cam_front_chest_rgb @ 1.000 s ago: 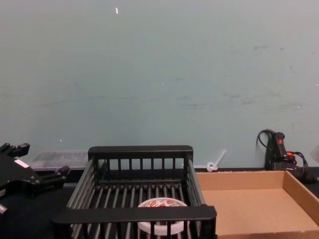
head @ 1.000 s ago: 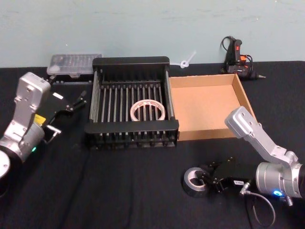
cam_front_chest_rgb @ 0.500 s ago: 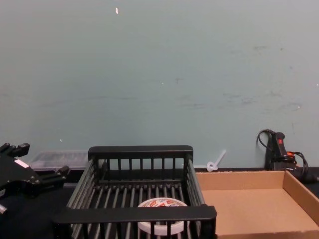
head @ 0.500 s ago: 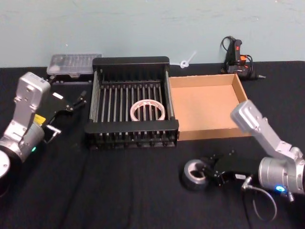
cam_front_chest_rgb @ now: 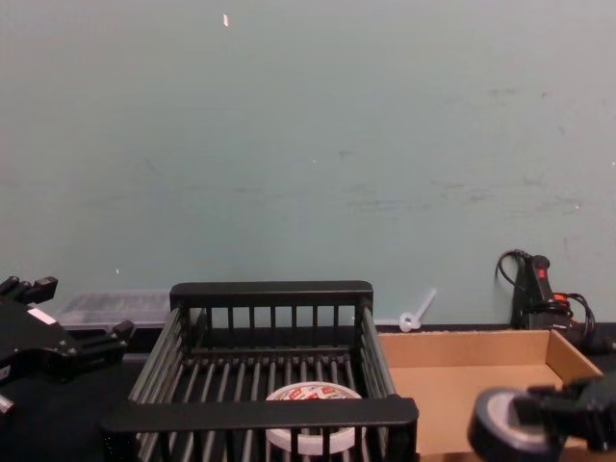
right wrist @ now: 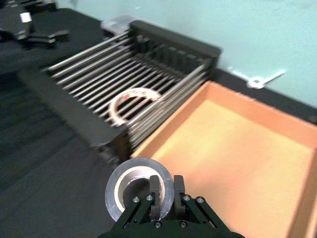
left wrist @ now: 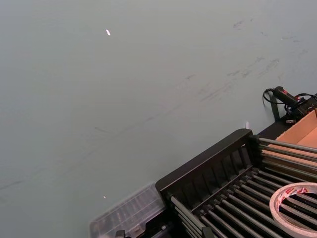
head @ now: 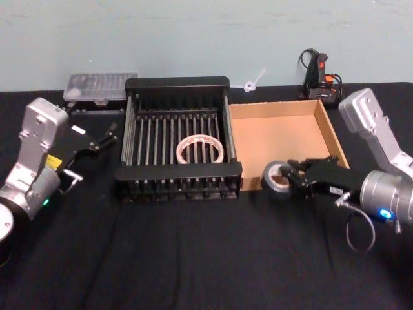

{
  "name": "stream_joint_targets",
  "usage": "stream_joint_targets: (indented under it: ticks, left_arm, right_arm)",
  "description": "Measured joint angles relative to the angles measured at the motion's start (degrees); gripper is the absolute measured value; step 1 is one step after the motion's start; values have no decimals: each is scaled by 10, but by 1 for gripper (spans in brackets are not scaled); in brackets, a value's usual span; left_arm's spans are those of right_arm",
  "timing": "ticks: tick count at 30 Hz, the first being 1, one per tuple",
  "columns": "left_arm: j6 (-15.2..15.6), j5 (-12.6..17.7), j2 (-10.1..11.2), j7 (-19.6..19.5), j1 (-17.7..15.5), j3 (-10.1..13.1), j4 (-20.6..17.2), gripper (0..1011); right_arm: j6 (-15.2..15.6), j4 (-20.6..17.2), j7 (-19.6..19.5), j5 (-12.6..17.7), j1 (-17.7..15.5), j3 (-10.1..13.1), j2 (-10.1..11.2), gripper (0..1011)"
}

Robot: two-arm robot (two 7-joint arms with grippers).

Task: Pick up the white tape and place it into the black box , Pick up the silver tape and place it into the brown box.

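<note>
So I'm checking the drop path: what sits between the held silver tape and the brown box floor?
In the right wrist view, only the brown box's low near wall lies there; the right gripper holds the silver tape just outside it.

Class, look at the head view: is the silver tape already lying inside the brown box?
No. The right end effector holds the silver tape lifted at the brown box's front wall.

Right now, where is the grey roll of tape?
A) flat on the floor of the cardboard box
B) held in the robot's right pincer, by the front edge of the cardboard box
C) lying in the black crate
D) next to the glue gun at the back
B: the right pincer is clamped on the wall of the grey roll, holding it up at the near edge of the cardboard box; the white ring lies in the black crate.
</note>
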Motion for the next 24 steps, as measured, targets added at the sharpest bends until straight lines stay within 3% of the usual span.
stream_joint_targets:
  ticks: [13,24]
  left_arm:
    - [0,0,0,0,0,0,0,1001]
    - [0,0,0,0,0,0,0,1001]
  right_arm:
    - [-3,86,-5,-22,67,7,-41,171]
    - [-6,189,0,-53,128,-3,-80,171]
